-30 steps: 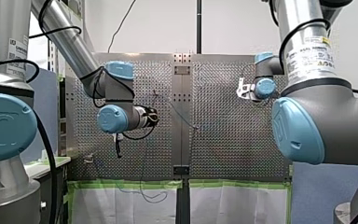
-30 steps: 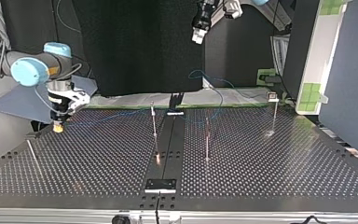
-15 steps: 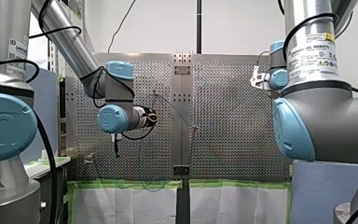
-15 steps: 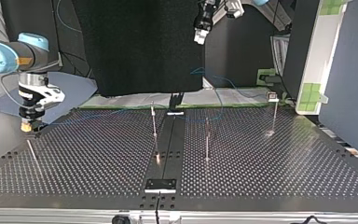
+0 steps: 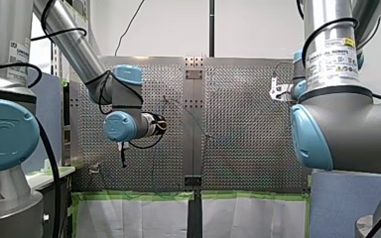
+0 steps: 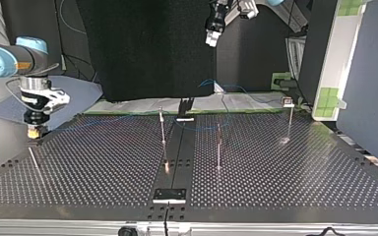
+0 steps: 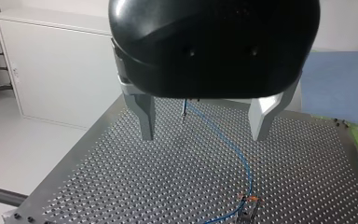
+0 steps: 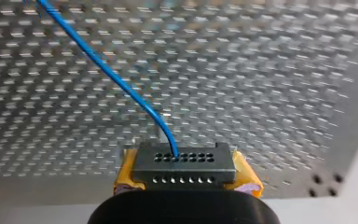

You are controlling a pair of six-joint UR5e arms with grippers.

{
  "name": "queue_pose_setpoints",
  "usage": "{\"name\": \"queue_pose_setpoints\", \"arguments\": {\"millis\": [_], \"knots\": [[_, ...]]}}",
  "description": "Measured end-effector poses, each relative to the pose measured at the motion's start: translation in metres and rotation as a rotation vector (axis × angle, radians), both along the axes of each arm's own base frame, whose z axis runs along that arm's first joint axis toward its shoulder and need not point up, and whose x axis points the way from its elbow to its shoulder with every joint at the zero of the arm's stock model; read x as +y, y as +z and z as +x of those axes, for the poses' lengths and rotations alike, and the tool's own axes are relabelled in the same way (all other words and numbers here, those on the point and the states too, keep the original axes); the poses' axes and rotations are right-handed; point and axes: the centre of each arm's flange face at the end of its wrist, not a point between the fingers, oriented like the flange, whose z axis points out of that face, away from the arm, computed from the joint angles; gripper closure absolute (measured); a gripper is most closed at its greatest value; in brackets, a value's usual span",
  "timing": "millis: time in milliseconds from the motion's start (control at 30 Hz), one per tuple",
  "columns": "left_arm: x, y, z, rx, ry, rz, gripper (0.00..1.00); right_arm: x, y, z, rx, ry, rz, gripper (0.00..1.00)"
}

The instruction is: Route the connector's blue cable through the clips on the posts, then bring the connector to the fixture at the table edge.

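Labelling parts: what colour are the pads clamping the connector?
Yellow pads on the connector; best in the right wrist view.

Two claws show: my left claw (image 7: 204, 131) and my right claw (image 6: 34, 132). There is one connector (image 8: 182, 163) and one blue cable (image 8: 107, 74). Four thin posts (image 6: 162, 127) stand on one surface (image 6: 300, 187).

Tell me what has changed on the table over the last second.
My right gripper, shut on the connector, carried it toward the top view's left edge, and the blue cable trailed after it. In the last half second it barely shifted. Unchanged: my left gripper hangs open, high above the table, and the posts stand where they were.
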Motion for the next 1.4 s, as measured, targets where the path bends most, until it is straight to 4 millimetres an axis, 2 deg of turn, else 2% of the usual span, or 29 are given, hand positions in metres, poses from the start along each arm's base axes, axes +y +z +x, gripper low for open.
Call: {"name": "queue_pose_setpoints", "arguments": {"millis": [100,333,700,1000,1167,1400], "knots": [[0.000,0.000,0.000,0.002,0.001,0.010,0.00,-0.001,-0.009,-0.002,0.026,0.018,0.020,1.00],[0.002,-0.001,-0.001,0.004,0.010,0.022,0.00,0.002,-0.017,-0.003,0.084,0.067,0.055,1.00],[0.004,-0.002,-0.001,0.013,0.016,0.045,0.00,-0.003,-0.015,-0.018,0.168,0.089,0.038,1.00],[0.005,-0.003,-0.001,0.019,0.017,0.068,0.00,-0.017,-0.007,-0.039,0.183,0.069,0.018,1.00],[0.004,-0.003,0.000,0.019,0.018,0.069,0.00,-0.029,-0.018,-0.047,0.183,0.061,0.027,1.00],[0.004,-0.003,0.000,0.019,0.017,0.071,0.00,-0.040,-0.032,-0.047,0.174,0.084,0.037,1.00]]}}
